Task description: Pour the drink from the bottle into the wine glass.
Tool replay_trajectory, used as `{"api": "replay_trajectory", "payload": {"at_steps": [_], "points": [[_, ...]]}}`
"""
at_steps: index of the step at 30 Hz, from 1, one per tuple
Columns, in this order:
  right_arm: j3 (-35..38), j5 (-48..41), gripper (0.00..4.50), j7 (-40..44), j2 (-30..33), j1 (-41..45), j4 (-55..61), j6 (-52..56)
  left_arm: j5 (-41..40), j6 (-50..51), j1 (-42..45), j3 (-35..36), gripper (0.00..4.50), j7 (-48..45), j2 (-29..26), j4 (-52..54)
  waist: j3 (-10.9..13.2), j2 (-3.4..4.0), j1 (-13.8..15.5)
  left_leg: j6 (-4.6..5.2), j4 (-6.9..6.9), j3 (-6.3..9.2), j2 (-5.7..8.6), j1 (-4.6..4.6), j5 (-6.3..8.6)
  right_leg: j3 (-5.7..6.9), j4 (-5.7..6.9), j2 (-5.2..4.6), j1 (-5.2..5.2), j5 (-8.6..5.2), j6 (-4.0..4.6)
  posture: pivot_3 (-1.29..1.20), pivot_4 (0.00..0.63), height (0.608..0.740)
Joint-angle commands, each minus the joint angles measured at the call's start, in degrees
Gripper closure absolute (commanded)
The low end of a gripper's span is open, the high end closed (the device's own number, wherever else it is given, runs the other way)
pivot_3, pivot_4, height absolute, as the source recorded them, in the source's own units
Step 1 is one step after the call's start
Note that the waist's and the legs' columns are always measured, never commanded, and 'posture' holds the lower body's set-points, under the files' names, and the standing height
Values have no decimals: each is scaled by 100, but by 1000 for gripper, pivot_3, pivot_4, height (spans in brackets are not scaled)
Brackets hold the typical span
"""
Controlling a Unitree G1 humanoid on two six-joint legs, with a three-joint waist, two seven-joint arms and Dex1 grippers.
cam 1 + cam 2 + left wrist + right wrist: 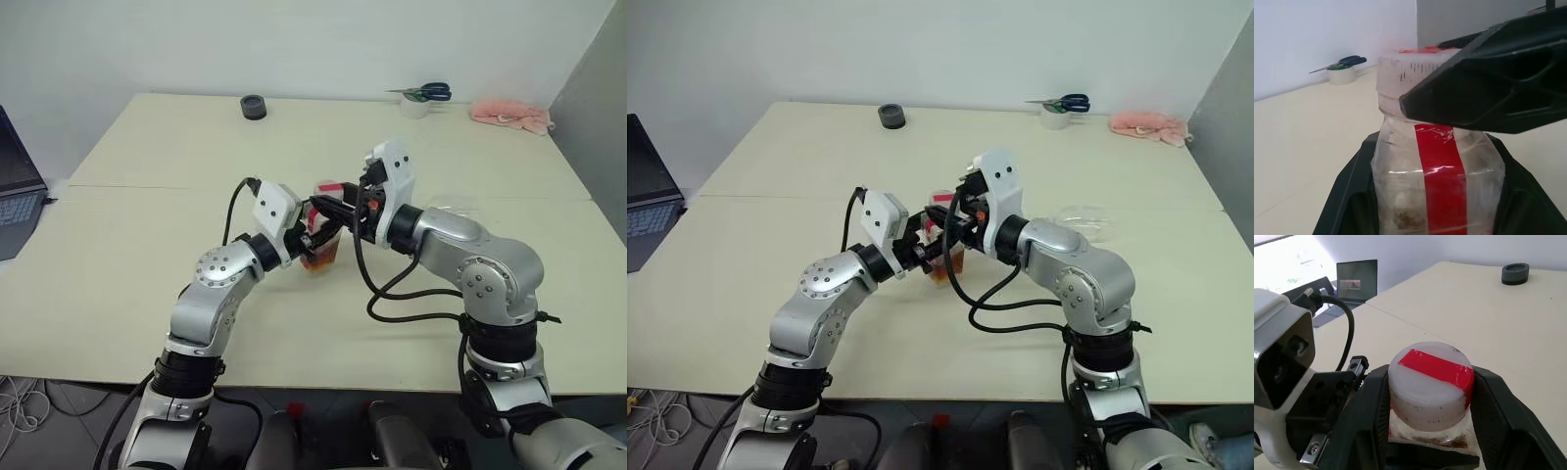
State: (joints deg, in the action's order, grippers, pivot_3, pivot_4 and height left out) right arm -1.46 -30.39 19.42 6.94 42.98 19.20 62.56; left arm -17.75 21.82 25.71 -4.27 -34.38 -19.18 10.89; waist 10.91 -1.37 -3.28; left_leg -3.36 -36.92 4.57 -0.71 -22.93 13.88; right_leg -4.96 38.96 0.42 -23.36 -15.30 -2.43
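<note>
Both grippers crowd the small clear red-striped plastic bottle (321, 245) at mid-worktop, closing off its sides and cap. A clear stemmed wine glass (1084, 221) lies just right. The cream worktop (147, 186) elsewhere lies open.

You have a pale cream table (147, 284) with a seam line running across it. At its far edge lie a dark round ring-shaped object (253, 107), a roll of tape (415, 106) with blue-handled scissors (427, 92) resting on top, and a pink cloth (510, 115) near the far right corner. The wine glass (1084, 219) lies on its side towards the right.
</note>
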Motion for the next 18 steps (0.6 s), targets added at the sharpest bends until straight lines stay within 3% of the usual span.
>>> {"api": "replay_trajectory", "payload": {"at_steps": [1,3,5,8,14,18], "points": [[-258,-489,2574,1304,357,206,-47,-445,-25,-69,28,20,2477,-9,-2,283,0,0,1,0,-1,0,1,0,0,1,0,0,0,0,0,0,150,740],[-960,-317,2574,3044,1189,131,-71,-1303,-36,-35,38,15,2508,-24,-11,288,2,2,25,0,-1,0,2,-2,0,1,-3,0,0,0,-1,0,150,740],[-1529,149,2575,4273,1779,272,-513,-2307,-32,0,36,4,2522,-54,-41,305,3,3,37,1,0,1,10,-6,1,6,-16,-6,4,-6,-12,0,150,740],[-1910,786,2575,5119,1952,846,-1698,-3404,-55,56,45,50,2523,-72,-98,349,5,4,-64,2,0,-11,6,3,1,-5,-18,-3,5,-17,-32,0,150,740],[-1827,1135,2575,5596,1803,1019,-2593,-4202,-74,128,-32,80,2550,-28,-117,461,5,5,-94,2,1,2,-11,8,1,0,1,16,4,-3,-3,0,150,740],[-1169,413,2575,5367,1567,1031,-2507,-3364,-85,182,-104,72,2552,-14,-111,540,5,5,-65,1,-2,0,0,2,1,-2,0,-2,4,-2,-3,0,150,740]]}}
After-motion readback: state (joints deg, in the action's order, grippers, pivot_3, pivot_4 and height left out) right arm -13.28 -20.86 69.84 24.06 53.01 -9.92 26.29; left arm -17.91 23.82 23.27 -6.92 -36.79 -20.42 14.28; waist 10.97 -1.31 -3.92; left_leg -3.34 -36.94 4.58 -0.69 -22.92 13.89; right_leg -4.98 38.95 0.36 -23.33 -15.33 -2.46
